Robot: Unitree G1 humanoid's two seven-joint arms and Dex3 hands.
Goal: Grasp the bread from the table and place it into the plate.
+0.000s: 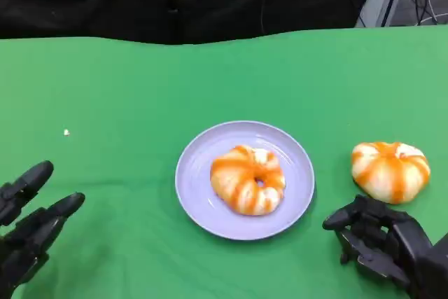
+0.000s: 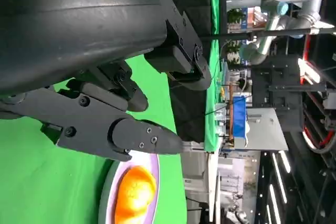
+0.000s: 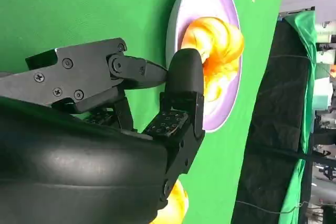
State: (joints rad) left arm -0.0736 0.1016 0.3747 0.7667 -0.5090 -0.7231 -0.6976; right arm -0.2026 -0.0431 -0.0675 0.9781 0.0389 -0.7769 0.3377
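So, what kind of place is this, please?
Probably a robotics lab: a table under green cloth with black curtains behind, and in the left wrist view an industrial robot arm and equipment racks beyond it.

Left robot hand [image 1: 28,225] raised over the table's near left, fingers apart — right robot hand [image 1: 381,239] curled, holding nothing

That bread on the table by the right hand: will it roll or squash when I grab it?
The bread on the table looks domed and sits flat, so rolling seems unlikely. Its puffy shape suggests it is light and may dent under a hard squeeze. The glossy orange stripes could be slick. The right hand rests just short of it.
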